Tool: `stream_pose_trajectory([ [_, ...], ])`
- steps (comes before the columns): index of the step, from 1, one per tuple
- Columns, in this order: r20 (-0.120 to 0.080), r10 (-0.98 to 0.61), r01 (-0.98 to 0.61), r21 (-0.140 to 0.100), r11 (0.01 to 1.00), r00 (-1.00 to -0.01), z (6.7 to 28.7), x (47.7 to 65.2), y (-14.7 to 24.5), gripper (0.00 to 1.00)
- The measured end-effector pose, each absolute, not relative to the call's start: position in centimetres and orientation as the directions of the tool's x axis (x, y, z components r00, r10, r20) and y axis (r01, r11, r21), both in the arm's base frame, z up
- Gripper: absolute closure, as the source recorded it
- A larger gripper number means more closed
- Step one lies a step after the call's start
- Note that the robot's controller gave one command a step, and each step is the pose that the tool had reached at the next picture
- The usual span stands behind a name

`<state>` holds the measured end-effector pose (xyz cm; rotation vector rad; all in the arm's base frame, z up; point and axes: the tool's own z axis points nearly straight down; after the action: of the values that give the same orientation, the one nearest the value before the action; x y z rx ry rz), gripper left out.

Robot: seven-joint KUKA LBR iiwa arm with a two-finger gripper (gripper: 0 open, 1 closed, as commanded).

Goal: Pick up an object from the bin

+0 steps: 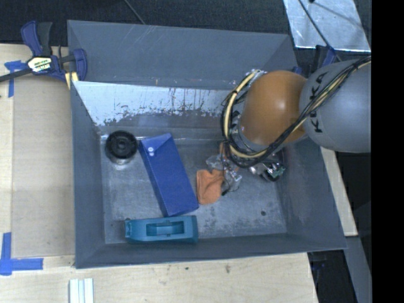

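Observation:
My gripper (226, 173) is low in the middle of the bin, beneath the orange wrist cover. It sits at the right edge of a small orange crumpled thing (207, 188) on the bin floor, and seems to touch it. A blue flat box (168, 175) lies slanted just left of the orange thing. A teal tape dispenser (161, 230) lies along the front wall, below the blue box.
A jar with a black lid (120, 147) stands at the left, against the blue box's upper end. The arm comes in over the bin's right wall. Bare floor lies to the right of the orange thing.

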<state>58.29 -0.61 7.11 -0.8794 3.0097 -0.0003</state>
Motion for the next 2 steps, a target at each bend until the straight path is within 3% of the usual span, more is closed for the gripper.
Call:
stream_pose_trajectory([
  [2,0.002,-0.538,-0.538,0.003,0.843,-0.843,9.4,58.0,-0.6,1.00],
])
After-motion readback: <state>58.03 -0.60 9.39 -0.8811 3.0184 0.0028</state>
